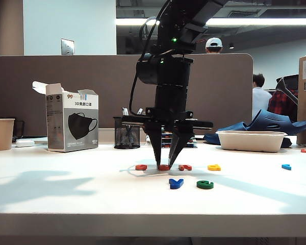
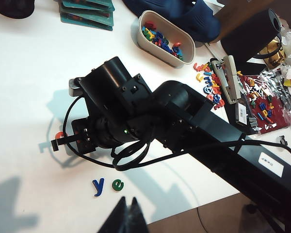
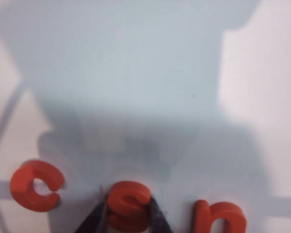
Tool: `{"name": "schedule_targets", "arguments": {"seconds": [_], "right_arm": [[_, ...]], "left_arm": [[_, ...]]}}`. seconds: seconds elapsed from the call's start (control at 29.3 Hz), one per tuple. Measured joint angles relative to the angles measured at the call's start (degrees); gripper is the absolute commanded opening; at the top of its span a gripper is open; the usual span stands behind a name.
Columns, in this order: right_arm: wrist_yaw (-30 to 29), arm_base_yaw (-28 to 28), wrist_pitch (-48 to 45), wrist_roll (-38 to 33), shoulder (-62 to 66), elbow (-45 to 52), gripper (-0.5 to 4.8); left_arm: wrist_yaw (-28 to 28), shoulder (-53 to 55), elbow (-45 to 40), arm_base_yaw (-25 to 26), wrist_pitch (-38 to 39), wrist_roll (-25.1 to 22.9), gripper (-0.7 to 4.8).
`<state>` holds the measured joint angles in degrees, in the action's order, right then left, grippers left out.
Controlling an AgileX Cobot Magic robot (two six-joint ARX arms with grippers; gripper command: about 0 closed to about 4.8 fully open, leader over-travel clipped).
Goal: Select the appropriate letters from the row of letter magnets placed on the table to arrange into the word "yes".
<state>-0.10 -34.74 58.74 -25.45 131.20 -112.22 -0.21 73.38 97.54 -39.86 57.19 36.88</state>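
The red-orange s [image 3: 128,206] lies on the white table [image 1: 66,189] in the row, between a red c [image 3: 36,185] and a red n [image 3: 219,217]. My right gripper [image 3: 128,219] points down over it, its fingertips pressed against both sides of the s [image 1: 164,167]. Nearer the front edge lie the dark blue y [image 1: 176,182] and the dark green e [image 1: 204,184], side by side; the left wrist view also shows this y [image 2: 98,186] and e [image 2: 118,184]. My left gripper [image 2: 128,216] hovers high above the table, shut and empty.
A yellow letter [image 1: 213,167] and a light blue letter [image 1: 286,166] lie further right in the row. Behind stand a mask box [image 1: 71,122], a mesh pen holder [image 1: 126,135], a paper cup [image 1: 1,133] and a white tray [image 1: 251,140] of letters.
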Motion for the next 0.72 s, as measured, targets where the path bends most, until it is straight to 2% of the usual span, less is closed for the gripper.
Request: {"name": "schedule_targets", "arguments": {"seconds": [0.72], "right_arm": [[0.02,0.02,1.70,0.00,-0.02,0.00,1.03]], "left_arm": [[0.00,0.00,0.00,0.00,0.00,0.00,-0.05]]}}
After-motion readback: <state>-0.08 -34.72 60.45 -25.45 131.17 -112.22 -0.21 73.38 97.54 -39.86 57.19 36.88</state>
